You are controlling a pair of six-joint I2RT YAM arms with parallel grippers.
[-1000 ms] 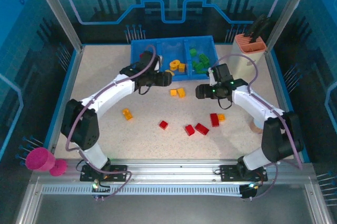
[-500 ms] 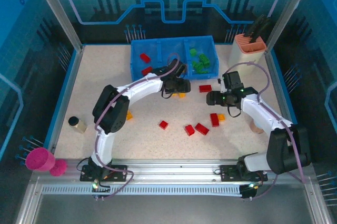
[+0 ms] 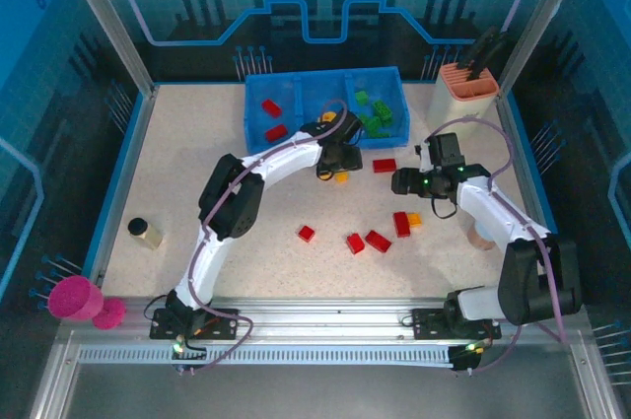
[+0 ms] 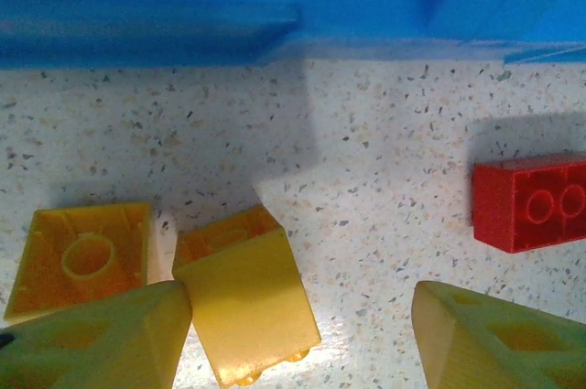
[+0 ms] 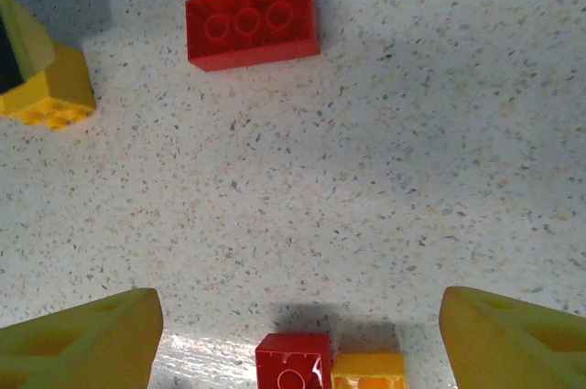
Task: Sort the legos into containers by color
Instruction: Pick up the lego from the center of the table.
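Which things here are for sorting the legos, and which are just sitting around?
For the job:
red legos
yellow legos
green legos
blue tray

Just lying about:
pink cup
beige holder
small dark-topped pot

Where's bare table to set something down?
Free: left side between blue tray and small jar; near strip between red bricks and table edge. Crowded: tray front, with yellow bricks, lone red brick, left arm, right arm.
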